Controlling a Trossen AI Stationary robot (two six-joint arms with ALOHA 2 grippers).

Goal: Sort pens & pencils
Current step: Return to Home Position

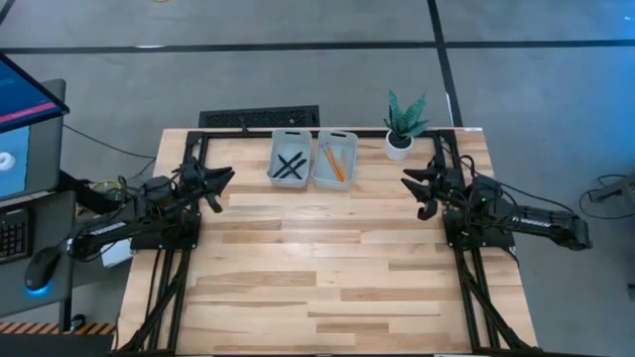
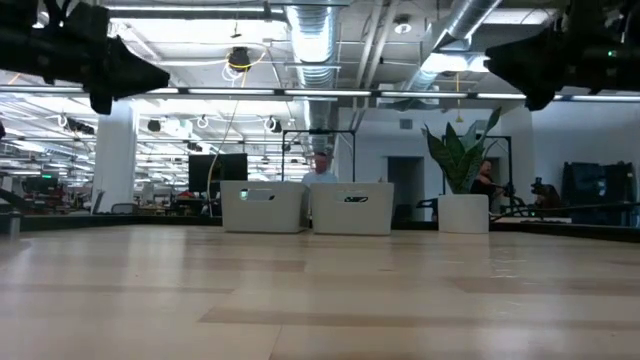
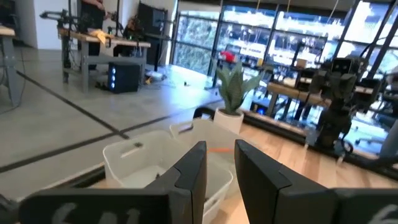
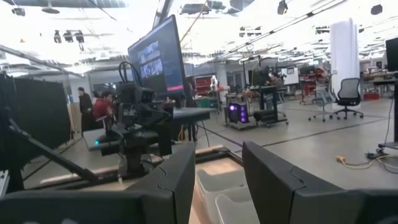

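Observation:
Two grey trays stand side by side at the table's far middle. The left tray (image 1: pixel 289 159) holds black pens (image 1: pixel 290 168) lying crossed over one another on its floor. The right tray (image 1: pixel 335 159) holds orange pencils (image 1: pixel 334 163) lying on its floor. My left gripper (image 1: pixel 224 179) hovers above the table to the left of the trays, open with nothing between its fingers (image 3: pixel 221 146). My right gripper (image 1: pixel 411 182) hovers to the right of the trays, also open with nothing between its fingers (image 4: pixel 219 149). Both point level toward the table's middle.
A potted plant (image 1: pixel 402 126) in a white pot stands at the far right, beside the right tray. Bare wooden table (image 1: pixel 317 268) stretches from the trays to the near edge. A monitor (image 1: pixel 25 124) and a desk stand off the table's left side. People show in the room beyond.

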